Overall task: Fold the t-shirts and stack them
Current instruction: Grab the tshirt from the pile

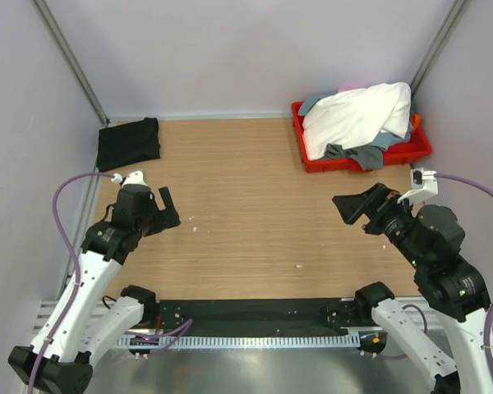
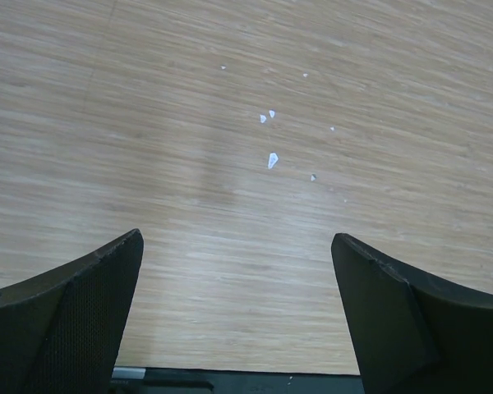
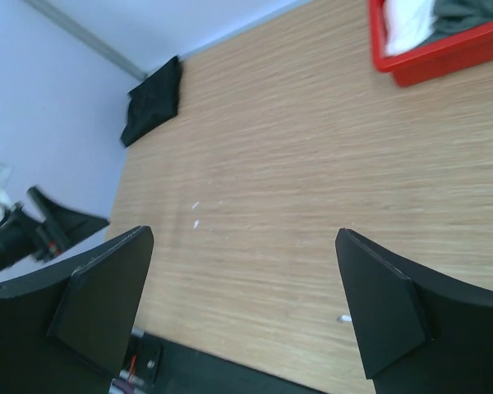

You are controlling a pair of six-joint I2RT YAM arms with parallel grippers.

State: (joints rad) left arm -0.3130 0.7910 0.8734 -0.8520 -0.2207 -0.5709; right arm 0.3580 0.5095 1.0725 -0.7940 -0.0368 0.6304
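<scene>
A folded black t-shirt (image 1: 128, 142) lies flat at the table's far left corner, also visible in the right wrist view (image 3: 154, 100). A crumpled white t-shirt (image 1: 357, 116) is heaped in the red tray (image 1: 411, 152) at the far right, on top of grey-blue and dark grey t-shirts (image 1: 357, 154). My left gripper (image 1: 166, 209) hovers open over the near left of the table with nothing between its fingers (image 2: 82, 304). Open and empty too, my right gripper (image 1: 357, 205) hangs above the near right of the table, well short of the tray.
The wooden table (image 1: 246, 205) carries a few small white flecks (image 2: 272, 159) near its middle left. Grey walls and metal posts close in the sides and back. A black strip (image 1: 246, 312) runs along the near edge between the arm bases.
</scene>
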